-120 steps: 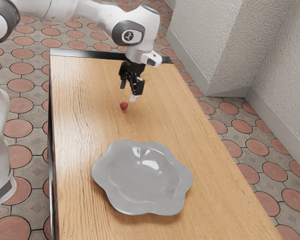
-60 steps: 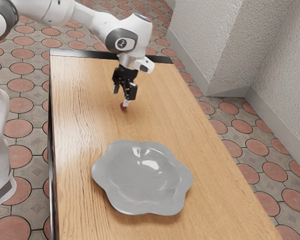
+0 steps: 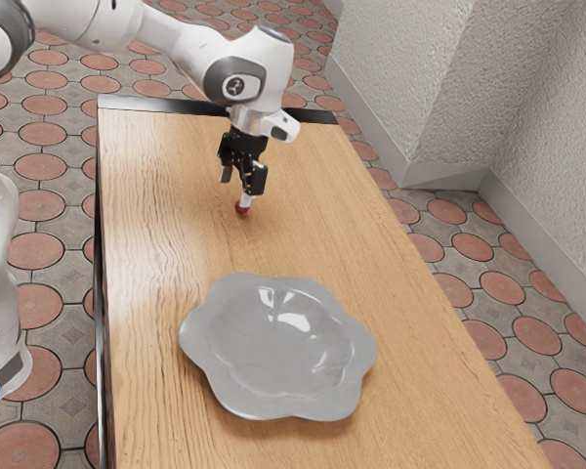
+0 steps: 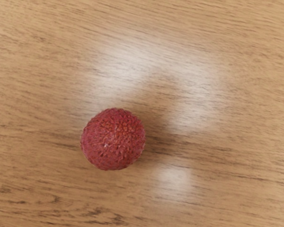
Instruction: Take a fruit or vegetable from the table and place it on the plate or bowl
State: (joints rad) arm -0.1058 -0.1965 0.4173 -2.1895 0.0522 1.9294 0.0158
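Jaws open, fingers apart, low just over the small red bumpy fruit point(image 3: 242, 207), nothing gripped. Fruit rests on the wooden table point(image 3: 332, 234), on the far side of the grey scalloped plate point(image 3: 278, 344), well apart from it.

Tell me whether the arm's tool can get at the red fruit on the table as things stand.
Probably yes. The tool hangs right over the red fruit, which lies bare on the table with nothing close around it. The plate lies well apart, nearer the camera.
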